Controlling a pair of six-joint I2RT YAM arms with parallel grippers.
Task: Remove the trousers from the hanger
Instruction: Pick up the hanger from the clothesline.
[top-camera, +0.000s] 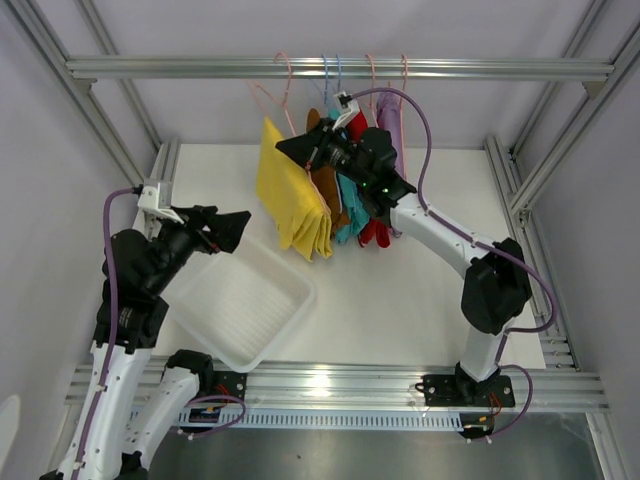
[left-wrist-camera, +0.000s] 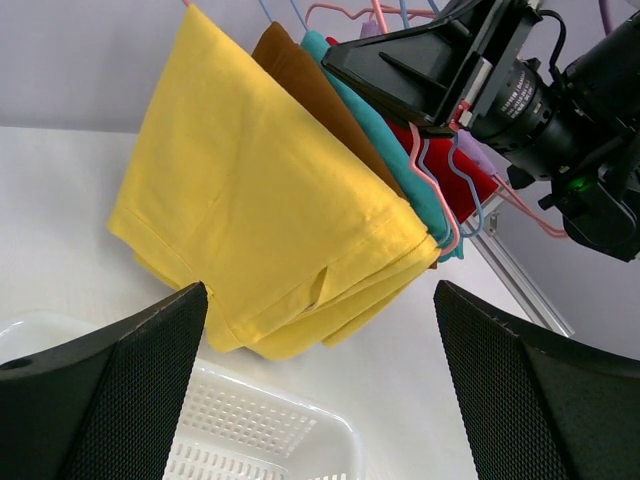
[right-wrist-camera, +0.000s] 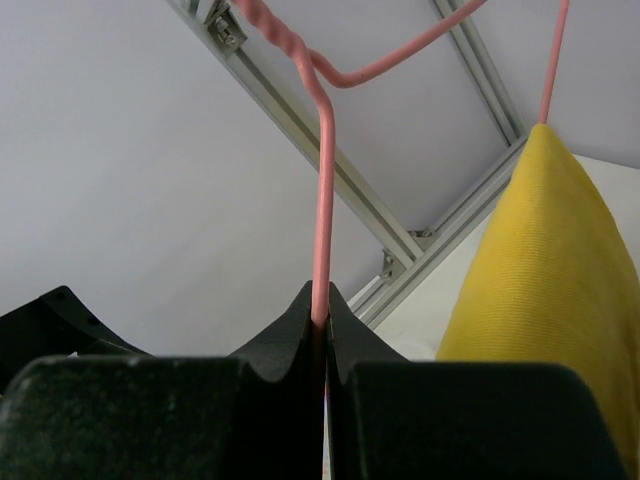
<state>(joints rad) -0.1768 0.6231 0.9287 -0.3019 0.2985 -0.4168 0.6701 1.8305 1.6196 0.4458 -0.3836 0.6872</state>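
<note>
Right gripper (right-wrist-camera: 322, 318) tight on pink hanger (right-wrist-camera: 322, 200), clear only from its wrist.

White plastic basket (top-camera: 240, 310) on white table (top-camera: 400, 300), aluminium rail (top-camera: 340, 68) overhead
</note>
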